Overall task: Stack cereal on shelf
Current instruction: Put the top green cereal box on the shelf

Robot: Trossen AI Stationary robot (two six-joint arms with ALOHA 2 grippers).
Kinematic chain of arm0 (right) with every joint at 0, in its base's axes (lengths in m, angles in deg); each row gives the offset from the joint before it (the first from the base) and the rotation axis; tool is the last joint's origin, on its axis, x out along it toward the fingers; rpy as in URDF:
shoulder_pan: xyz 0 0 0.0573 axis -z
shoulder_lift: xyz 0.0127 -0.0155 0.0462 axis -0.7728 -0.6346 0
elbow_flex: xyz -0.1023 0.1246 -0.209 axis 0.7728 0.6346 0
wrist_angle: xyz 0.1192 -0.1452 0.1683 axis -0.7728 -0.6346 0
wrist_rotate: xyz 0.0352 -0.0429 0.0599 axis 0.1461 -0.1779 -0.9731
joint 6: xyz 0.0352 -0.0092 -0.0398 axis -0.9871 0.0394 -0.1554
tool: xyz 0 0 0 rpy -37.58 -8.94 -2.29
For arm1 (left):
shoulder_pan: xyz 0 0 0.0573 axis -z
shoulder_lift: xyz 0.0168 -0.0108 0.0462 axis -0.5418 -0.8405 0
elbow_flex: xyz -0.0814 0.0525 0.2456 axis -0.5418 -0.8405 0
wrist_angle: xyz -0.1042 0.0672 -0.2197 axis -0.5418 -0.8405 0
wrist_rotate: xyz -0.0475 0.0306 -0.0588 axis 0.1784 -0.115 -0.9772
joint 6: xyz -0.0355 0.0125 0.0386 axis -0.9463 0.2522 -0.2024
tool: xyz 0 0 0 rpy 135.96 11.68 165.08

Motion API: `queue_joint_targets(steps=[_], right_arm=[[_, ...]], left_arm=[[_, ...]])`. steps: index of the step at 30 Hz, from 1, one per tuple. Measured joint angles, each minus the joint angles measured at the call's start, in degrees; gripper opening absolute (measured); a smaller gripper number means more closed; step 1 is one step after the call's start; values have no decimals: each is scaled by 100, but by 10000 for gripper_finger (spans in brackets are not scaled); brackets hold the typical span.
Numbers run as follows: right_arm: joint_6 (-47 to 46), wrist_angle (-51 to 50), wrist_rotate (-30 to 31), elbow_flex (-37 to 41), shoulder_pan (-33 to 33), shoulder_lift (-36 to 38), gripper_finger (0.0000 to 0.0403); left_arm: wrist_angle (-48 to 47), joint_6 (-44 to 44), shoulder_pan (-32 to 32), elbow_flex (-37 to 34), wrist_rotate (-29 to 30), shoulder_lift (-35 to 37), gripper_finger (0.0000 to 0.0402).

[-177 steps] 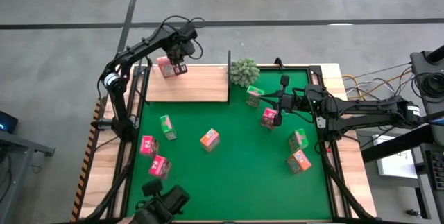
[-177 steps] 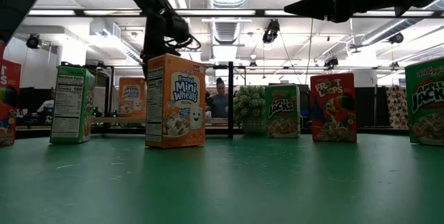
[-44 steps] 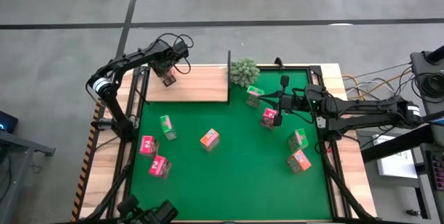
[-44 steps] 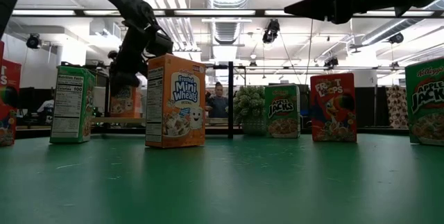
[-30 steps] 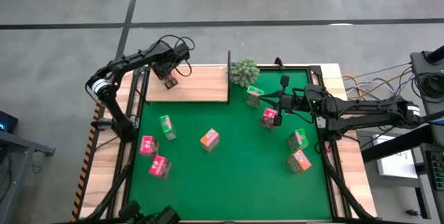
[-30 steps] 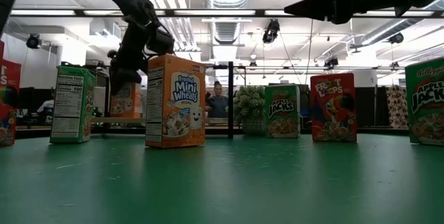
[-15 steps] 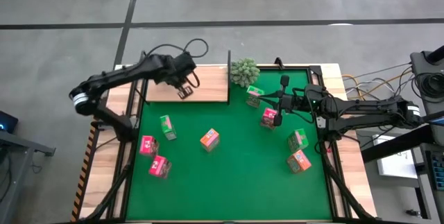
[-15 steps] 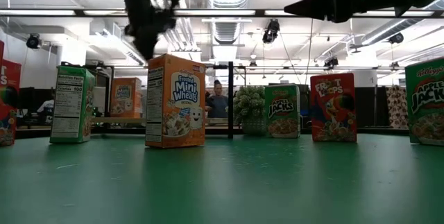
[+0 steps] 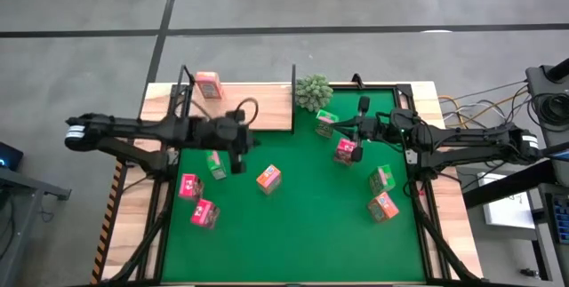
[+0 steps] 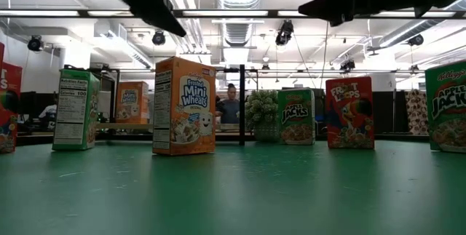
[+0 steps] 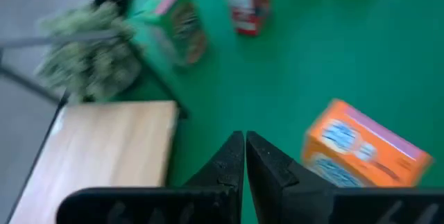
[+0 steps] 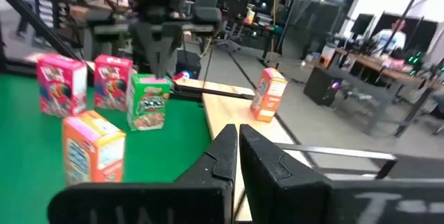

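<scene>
One orange cereal box (image 9: 207, 84) stands on its base on the far left of the wood shelf (image 9: 258, 109). Other cereal boxes stand on the green mat: orange (image 9: 268, 179), green (image 9: 215, 164), and two pink ones (image 9: 188, 186) (image 9: 204, 213). My left gripper (image 9: 249, 143) hangs shut and holding nothing above the mat off the shelf's near edge, slanting down, left of the orange box (image 11: 364, 151). My right gripper (image 9: 342, 127) is shut, level and holding nothing, high above the mat's right part, beside a green box (image 9: 326, 120) and a red box (image 9: 345, 151).
A bushy plant (image 9: 313, 91) stands at the shelf's right end, next to a black upright (image 9: 293, 78). Two more boxes, green (image 9: 382, 179) and orange (image 9: 384, 205), stand at the mat's right. The mat's near middle (image 9: 302, 234) is bare. A person shows in the room behind (image 10: 231, 104).
My left gripper has swung away from the orange box on the shelf's far left, toward the near edge and the right, out over the mat. It has tipped from pointing down to a slant. The box stays standing on the shelf. My right gripper has rolled slightly in place.
</scene>
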State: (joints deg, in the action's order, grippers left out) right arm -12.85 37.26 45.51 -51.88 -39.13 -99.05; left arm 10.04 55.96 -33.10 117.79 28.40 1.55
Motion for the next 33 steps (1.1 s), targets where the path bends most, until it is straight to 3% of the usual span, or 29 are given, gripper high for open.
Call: queue_joint_targets(steps=[12,20,25,33], right_arm=[[-622,142,6,-238,-254,-98,9],[-761,-185,6,-842,-314,-788,9],[-1047,-1092,8,-1502,-312,-1209,9],[-1682,-3643,20,-2870,-312,-1733,9]], left_arm=[[1150,1144,308,-1048,2,790,0],[1341,1337,304,-1257,28,1427,0],[1311,1339,304,-1316,55,1680,0],[1301,1403,304,-1308,61,1833,0]])
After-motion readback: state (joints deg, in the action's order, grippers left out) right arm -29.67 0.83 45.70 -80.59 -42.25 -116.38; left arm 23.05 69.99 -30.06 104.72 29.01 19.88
